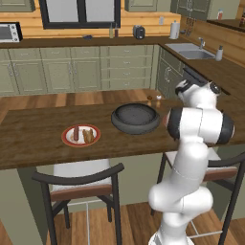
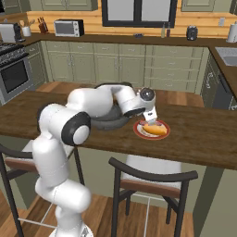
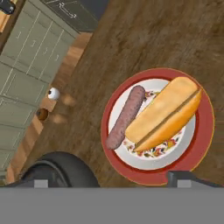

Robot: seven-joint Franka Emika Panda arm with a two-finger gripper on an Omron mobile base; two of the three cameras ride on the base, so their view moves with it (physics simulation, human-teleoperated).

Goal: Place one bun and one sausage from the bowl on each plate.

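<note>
The wide dark grey bowl (image 1: pixel 136 118) sits mid-counter and looks empty; the arm partly covers it in the right base view, where its rim (image 2: pixel 109 122) shows. A red-rimmed plate (image 1: pixel 81 135) to its left holds a sausage (image 1: pixel 75 133) and a bun (image 1: pixel 88 135). On the bowl's other side a second red-rimmed plate (image 3: pixel 202 131) carries a sausage (image 3: pixel 127 116) and a bun (image 3: pixel 164 113) side by side. My gripper (image 2: pixel 149 119) hovers just above this plate (image 2: pixel 139 130). It is open, with its fingertips (image 3: pixel 187 178) wide apart and nothing between them.
Two small shakers (image 3: pixel 53 93) stand on the counter's far edge beyond the bowl. Two dark chairs (image 1: pixel 76 179) are tucked under the near side of the wooden counter (image 1: pixel 28 134). Cabinets and a sink (image 1: pixel 189 50) line the back walls.
</note>
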